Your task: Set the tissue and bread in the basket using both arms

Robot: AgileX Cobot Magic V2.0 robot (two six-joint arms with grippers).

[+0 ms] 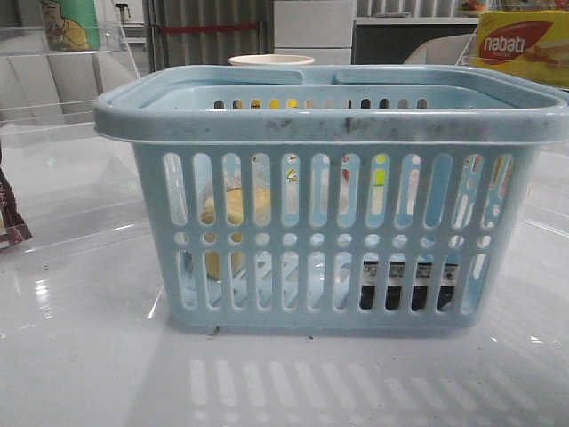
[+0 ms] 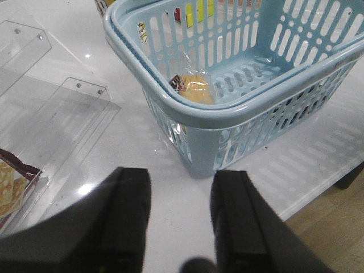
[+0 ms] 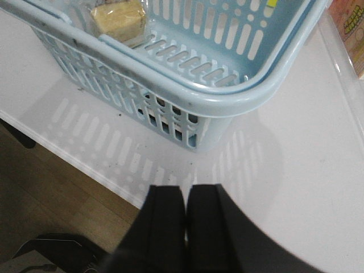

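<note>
The light-blue basket (image 1: 329, 120) stands in the middle of the white table. The bread (image 1: 233, 203), tan-yellow in clear wrap, lies inside it at the left end. It also shows in the left wrist view (image 2: 196, 90) and the right wrist view (image 3: 118, 17). The tissue (image 1: 409, 283), a black packet with white marks, lies on the basket floor at the right, seen through the slots. My left gripper (image 2: 181, 173) is open and empty over the table, short of a corner of the basket (image 2: 239, 114). My right gripper (image 3: 186, 189) is shut and empty near the table's edge, outside the basket (image 3: 187, 91).
A yellow-and-red nabati box (image 1: 523, 46) stands at the back right. A white cup (image 1: 271, 60) stands behind the basket. Clear acrylic stands (image 2: 62, 114) and a snack packet (image 2: 11, 182) lie to the left. The table's front edge (image 3: 85, 165) runs close under the right gripper.
</note>
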